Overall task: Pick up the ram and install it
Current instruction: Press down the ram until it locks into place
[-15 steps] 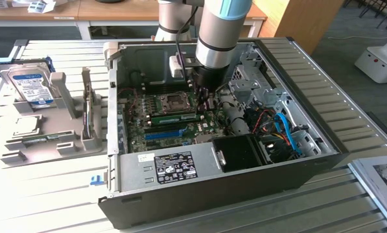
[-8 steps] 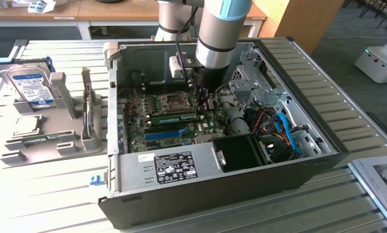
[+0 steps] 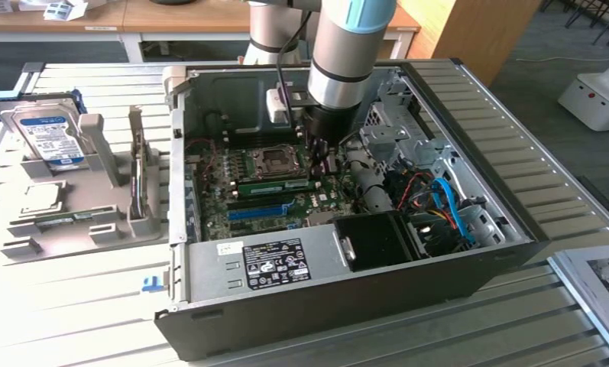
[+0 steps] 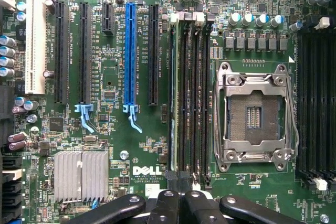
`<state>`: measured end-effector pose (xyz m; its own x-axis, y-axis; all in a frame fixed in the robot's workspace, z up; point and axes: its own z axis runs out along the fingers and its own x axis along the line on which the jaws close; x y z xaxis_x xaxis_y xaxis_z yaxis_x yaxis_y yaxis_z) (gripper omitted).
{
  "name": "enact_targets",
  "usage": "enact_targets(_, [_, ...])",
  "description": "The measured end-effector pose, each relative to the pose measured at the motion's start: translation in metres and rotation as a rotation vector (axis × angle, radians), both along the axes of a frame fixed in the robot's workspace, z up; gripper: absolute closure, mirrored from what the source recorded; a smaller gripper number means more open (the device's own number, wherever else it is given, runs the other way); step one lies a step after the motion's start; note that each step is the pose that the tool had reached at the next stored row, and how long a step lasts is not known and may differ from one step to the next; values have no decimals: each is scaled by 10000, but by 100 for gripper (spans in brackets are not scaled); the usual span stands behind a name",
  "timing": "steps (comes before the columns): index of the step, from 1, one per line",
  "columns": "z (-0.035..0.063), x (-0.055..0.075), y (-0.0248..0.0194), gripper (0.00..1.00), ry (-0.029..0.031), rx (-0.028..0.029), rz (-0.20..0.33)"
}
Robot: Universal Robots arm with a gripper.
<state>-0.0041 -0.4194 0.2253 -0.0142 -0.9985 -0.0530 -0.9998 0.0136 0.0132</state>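
Green motherboard point(image 4: 142, 145) lies beneath the pincer point(image 4: 181, 203), whose black fingers point(image 4: 165, 205) meet with no gap between them, right above the row of black memory slots point(image 4: 189, 98) beside the empty silver processor socket point(image 4: 254, 116). A thin edge seems to stand between the fingertips where they meet the slot row, but whether that is the ram in their grip cannot be told. In the exterior view the arm point(image 3: 345, 53) reaches down into the open computer case point(image 3: 365, 252) on the slatted counter point(image 3: 80, 306); a green ram point(image 3: 276, 183) stick lies seated just below the processor socket on the board there. A bright blue expansion slot point(image 4: 130, 56) runs parallel to the memory slots, with black slots on either side and a finned silver heatsink point(image 4: 81, 177) near the Dell lettering. On the exterior view's left, a grey holder point(image 3: 80, 206) carries a hard drive point(image 3: 47, 134) standing upright.
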Motion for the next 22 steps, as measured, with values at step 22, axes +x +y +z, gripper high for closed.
enact_targets(22, [43, 3, -15, 90, 0, 0, 0])
